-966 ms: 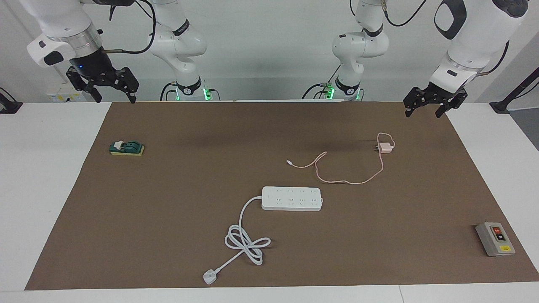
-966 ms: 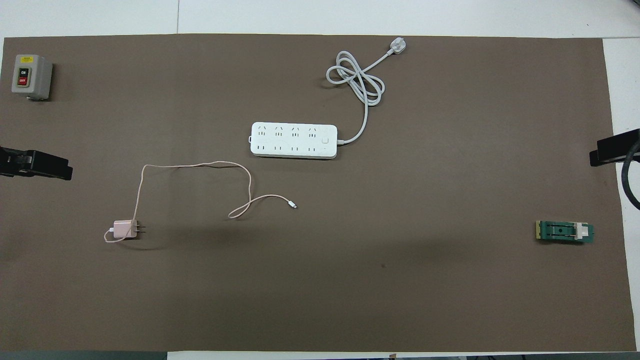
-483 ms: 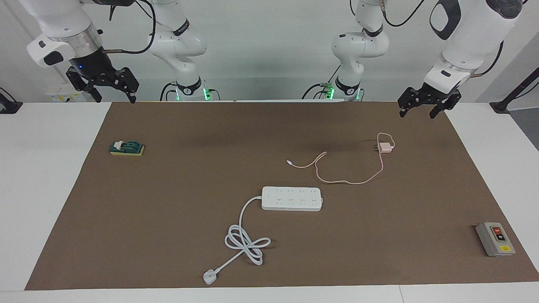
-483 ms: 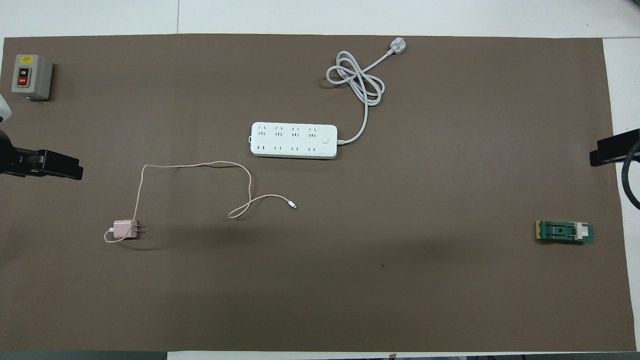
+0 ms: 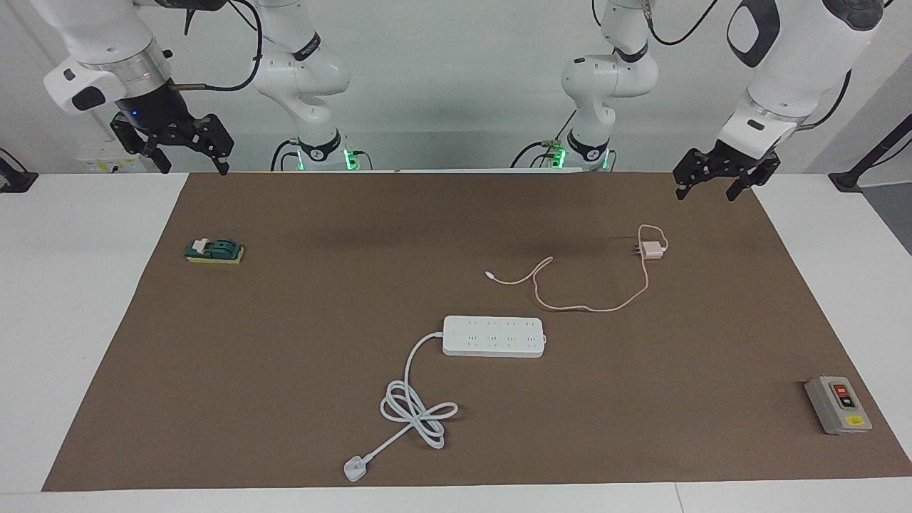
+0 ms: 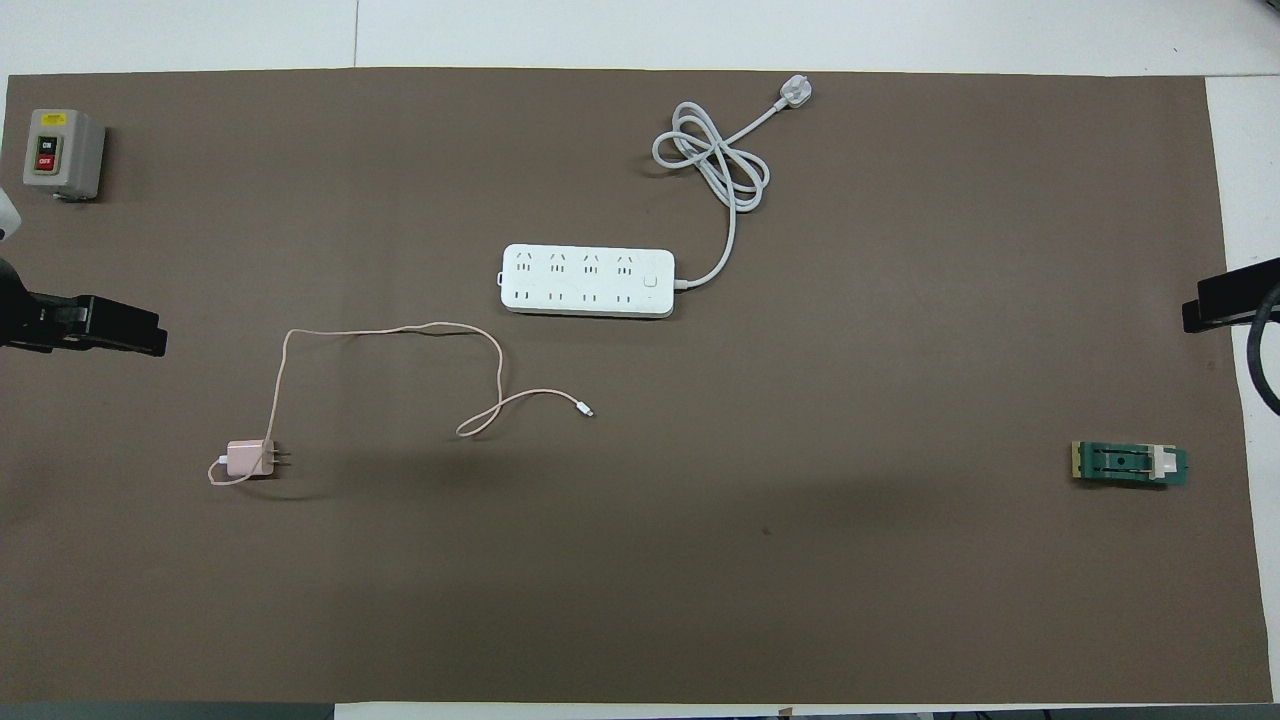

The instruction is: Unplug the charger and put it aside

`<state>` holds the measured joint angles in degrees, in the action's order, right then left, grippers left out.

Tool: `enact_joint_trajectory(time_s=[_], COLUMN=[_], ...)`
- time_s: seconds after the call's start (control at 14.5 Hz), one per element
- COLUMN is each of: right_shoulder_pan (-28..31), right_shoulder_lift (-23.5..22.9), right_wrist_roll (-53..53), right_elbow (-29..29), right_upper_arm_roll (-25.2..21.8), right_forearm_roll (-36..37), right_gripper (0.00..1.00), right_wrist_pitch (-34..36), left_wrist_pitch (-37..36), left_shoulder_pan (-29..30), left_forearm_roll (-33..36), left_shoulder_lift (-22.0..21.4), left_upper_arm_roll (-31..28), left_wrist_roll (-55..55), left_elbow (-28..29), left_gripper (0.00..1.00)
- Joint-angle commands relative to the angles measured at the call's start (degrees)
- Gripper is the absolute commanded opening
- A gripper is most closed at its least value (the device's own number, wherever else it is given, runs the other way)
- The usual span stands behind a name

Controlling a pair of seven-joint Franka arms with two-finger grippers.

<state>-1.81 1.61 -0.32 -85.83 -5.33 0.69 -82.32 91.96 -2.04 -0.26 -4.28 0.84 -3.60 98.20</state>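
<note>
Facing view: my left gripper [image 5: 711, 185] hangs at the upper right of the frame, over the brown mat's [image 5: 285, 320] edge, fingers spread and holding nothing. My right gripper [image 5: 187, 151] hangs at the upper left, fingers also spread and empty. I count one charger [image 5: 650, 249], unplugged, lying on the mat right of centre, below my left gripper and well apart from it; its thin pink cable [image 5: 591, 308] loops toward the one power strip [image 5: 494, 336] without touching it. There is one white plug [image 5: 354, 469] at the bottom, one green block [image 5: 214, 250] at the left, one grey switch box [image 5: 838, 405] at the lower right.

Overhead view: the frame's edges cut both my grippers off. Only dark tips show, the left gripper [image 6: 95, 327] at mid left, the right gripper [image 6: 1230, 300] at mid right. The charger [image 6: 249, 459] sits lower left, prongs pointing right.
</note>
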Motion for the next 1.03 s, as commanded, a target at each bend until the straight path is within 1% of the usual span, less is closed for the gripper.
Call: enact_joint_trajectory(time_s=[0.0,0.97], right_shoulder_pan=[1.11,0.84], right_shoulder_lift=[-0.21,0.14], right_wrist_roll=[-0.91,-0.83], right_elbow=[0.75,-0.13], right_upper_arm_roll=[0.67,0.76], right_forearm_roll=[0.72,0.72], right_gripper=[1.00,1.00], right_wrist_pitch=[0.76,0.67], left_wrist_pitch=[1.03,1.64], left_shoulder_pan=[-0.95,-0.77], left_forearm_roll=[-0.62,-0.62], left_shoulder_lift=[-0.46,-0.37], left_upper_arm_roll=[-0.67,-0.76], left_wrist_roll=[0.88,0.44], left_elbow=[1.03,0.94], left_gripper=[1.00,1.00])
